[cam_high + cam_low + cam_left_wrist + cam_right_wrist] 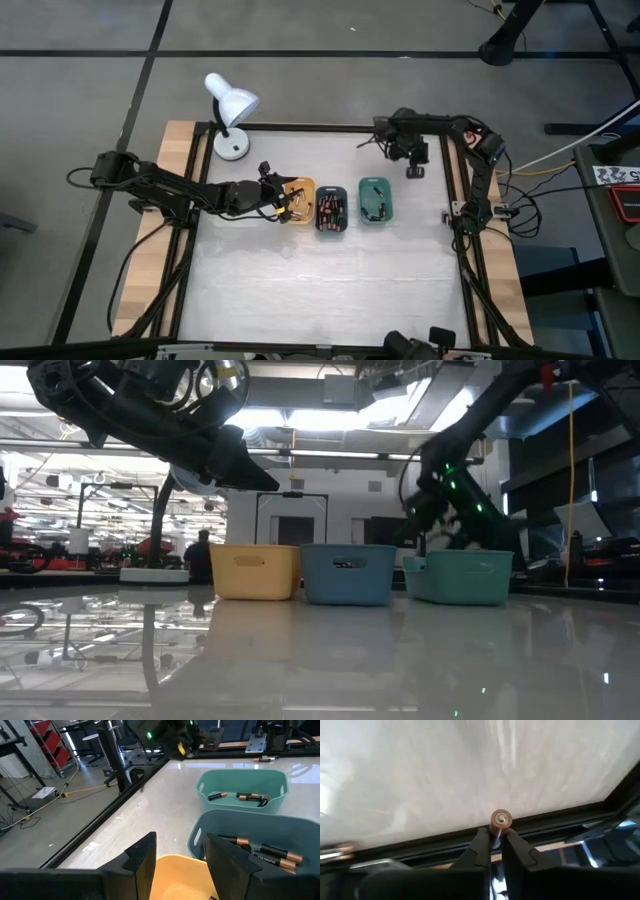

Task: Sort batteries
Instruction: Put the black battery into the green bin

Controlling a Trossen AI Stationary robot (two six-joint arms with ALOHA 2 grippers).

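Note:
Three small trays stand in a row mid-table: orange (pixel 300 190), dark blue (pixel 332 214) and green (pixel 376 203). Batteries lie in the dark blue tray (pixel 272 856) and in the green tray (pixel 247 797). My left gripper (pixel 180 851) stands open just above the orange tray (pixel 172 877), touching nothing. My right gripper (pixel 415 168) is near the table's far right corner, raised above the tabletop beside the black frame rail, and shut on a single battery (pixel 500 819). My right gripper pinches the battery's body (pixel 495 833) between its two fingertips (pixel 481 840). The battery's copper-coloured end (pixel 500 819) sticks out beyond the tips. The fingers slant downward, and the battery is lifted clear of the white tabletop.
A white desk lamp (pixel 231 112) stands at the table's far left. A black frame rail (pixel 300 128) runs around the white tabletop, with wooden strips (pixel 150 240) outside it. Open tabletop (pixel 320 290) lies on the near side of the trays.

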